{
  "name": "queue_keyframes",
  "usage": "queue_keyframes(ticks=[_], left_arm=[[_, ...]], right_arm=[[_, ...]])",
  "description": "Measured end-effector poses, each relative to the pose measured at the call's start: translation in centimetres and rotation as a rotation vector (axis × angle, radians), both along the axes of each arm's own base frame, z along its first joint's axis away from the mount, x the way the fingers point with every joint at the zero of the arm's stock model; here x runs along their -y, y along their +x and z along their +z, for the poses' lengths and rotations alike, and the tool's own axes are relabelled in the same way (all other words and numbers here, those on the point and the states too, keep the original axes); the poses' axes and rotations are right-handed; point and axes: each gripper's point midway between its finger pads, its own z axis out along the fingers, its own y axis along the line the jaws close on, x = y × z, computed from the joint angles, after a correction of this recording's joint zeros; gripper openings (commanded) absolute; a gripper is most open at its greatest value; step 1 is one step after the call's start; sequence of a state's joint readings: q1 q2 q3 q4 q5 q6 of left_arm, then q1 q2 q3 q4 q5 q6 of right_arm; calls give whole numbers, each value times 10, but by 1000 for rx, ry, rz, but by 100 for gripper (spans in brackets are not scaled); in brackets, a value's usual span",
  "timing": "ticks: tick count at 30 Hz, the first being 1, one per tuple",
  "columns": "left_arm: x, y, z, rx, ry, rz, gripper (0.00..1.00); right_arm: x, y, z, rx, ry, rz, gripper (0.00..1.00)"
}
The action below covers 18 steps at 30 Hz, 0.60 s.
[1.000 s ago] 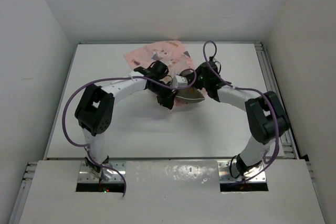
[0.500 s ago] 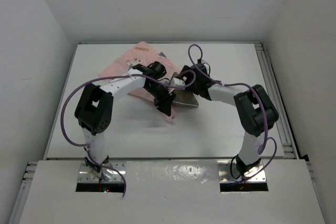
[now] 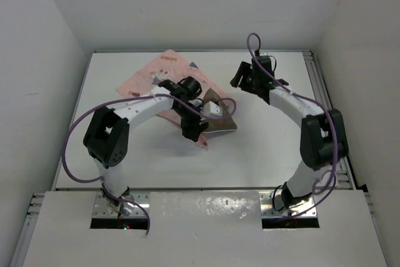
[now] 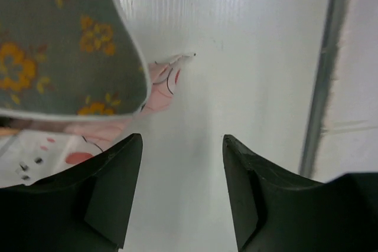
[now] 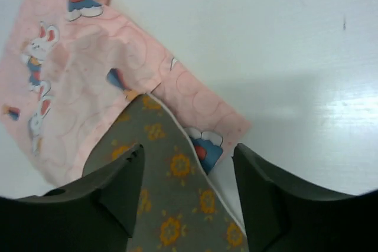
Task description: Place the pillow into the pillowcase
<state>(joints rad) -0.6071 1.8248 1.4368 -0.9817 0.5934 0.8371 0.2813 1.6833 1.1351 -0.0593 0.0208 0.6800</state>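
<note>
Table (image 3: 269,154): a white surface with pale walls around it; it carries both fabric items, and the arm bases sit at its near edge.
Left arm (image 3: 140,105): white and black, bent inward from the left toward the middle of the table, with its wrist over the near edge of the fabrics.
Right arm (image 3: 294,101): reaches up the right side and curls in toward the far middle, trailing a purple cable (image 3: 253,45).
Pillowcase (image 3: 153,76): lies flat at the far left-centre of the table, printed side up, with one pink corner poking out on the near side just below the left wrist.
Pillow (image 3: 220,117): sits at the right end of the pillowcase, near the table's centre. Most of it is uncovered and its edge rests on pink fabric. Whether any part is inside the case cannot be told.
Left gripper (image 4: 183,146): fingers apart, holding nothing, with bare table between them and the pillow's piped edge just beside them.
Right gripper (image 5: 189,149): fingers apart and empty, raised over the far right of the pillow and clear of it.
</note>
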Motion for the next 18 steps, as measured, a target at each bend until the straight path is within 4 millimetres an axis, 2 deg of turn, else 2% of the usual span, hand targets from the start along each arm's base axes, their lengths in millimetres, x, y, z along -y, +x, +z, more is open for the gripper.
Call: queue_keyframes(ticks=[3,6,9,10,11,12,14,15,18], left_arm=[[12,-7,-5,156,24,-123,69],[22,-14,-16,260,28,-232,92],[28,-6,-24,332,12,-277,97],[30,-2,-27,358,4,-285,98],[31,1,-30,378,-3,-290,98],[34,4,-33,406,-14,-294,98],[38,10,-44,453,-23,-298,98],[38,13,-49,475,-24,-294,97],[39,18,-65,536,-15,-282,92]], right_arm=[[-1,32,-21,-72,-31,-38,72],[-2,51,-65,-176,-84,-65,77],[1,45,-116,-305,-148,-78,78],[3,43,-126,-329,-172,-87,78],[0,48,-119,-312,-169,-84,77],[-3,51,-115,-301,-172,-84,75],[-5,44,-121,-326,-194,-73,68],[-5,39,-127,-347,-208,-68,58],[-6,34,-131,-353,-236,-65,39]])
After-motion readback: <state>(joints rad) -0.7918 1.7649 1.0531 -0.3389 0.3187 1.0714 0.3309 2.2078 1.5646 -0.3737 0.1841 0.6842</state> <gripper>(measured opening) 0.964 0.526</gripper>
